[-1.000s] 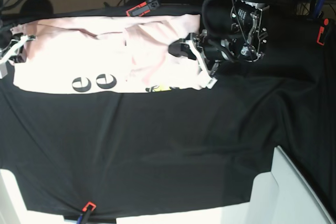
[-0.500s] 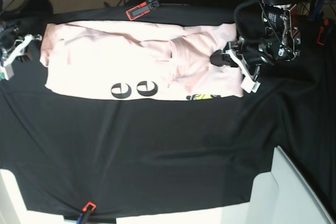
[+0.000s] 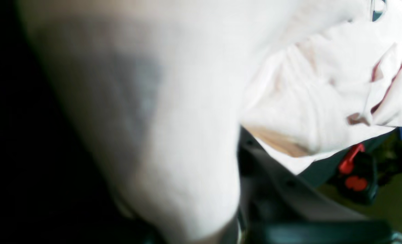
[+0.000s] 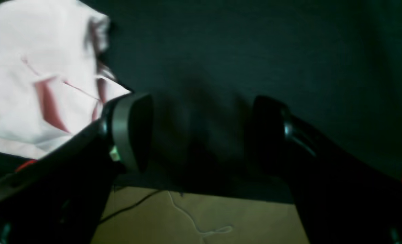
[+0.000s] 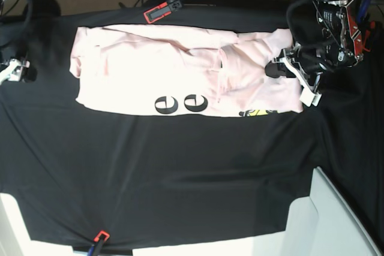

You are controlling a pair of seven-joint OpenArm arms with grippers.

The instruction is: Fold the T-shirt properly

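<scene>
We saw the shirt folded into a band; left gripper grip unclear, right gripper spread, empty; crosswise folds remained.

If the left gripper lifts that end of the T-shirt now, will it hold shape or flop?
Likely flop: the T-shirt lies limp and creased on the black cloth, so the raised end should droop. It looks thin and light, so it may drag along rather than stay put. Bunched folds near the left gripper could slip apart.

a black table cloth covers the table; the t-shirt lies flat on it, just below a clamp.
</scene>
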